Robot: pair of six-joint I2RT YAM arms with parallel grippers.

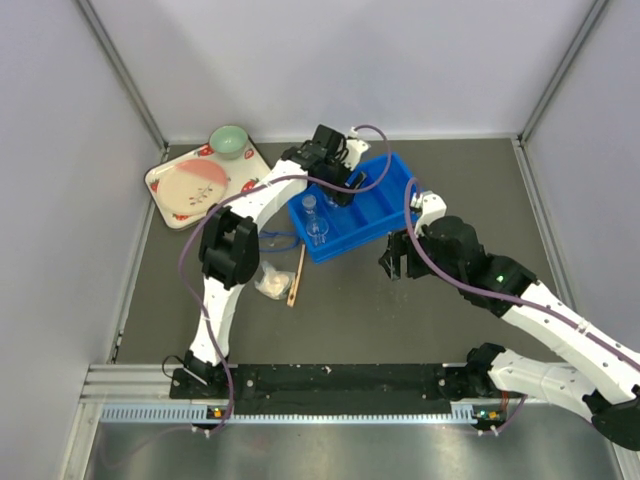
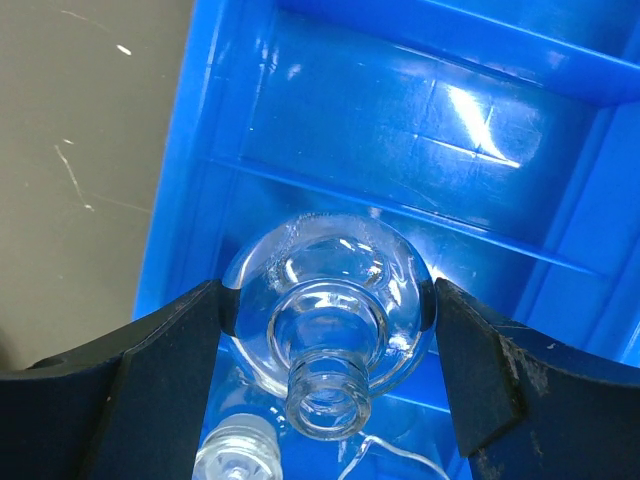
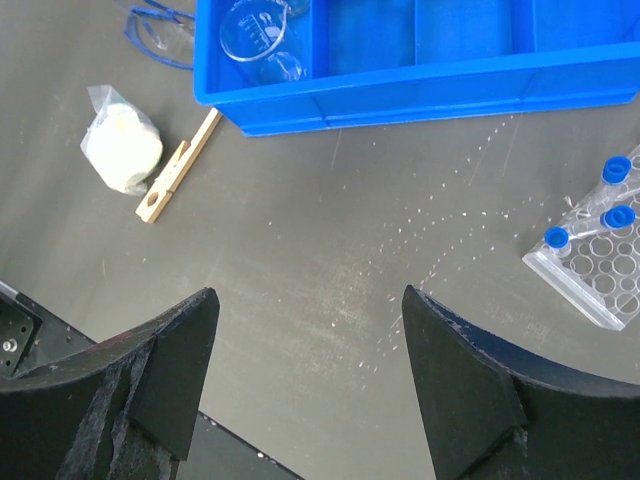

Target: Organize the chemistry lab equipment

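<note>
Flask sits clamped in the left gripper, inside blue bin.

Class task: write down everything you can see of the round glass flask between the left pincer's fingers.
The flask is clear, colourless glass: a round bulb, a short neck and a thickened rim around an open mouth that faces the wrist camera. It looks empty and unbroken. It is over a compartment of the blue bin; whether it rests on the floor there cannot be told. The left pincer grips it, with a black finger against each side of the bulb. Another glass piece lies just beside its neck.
</note>
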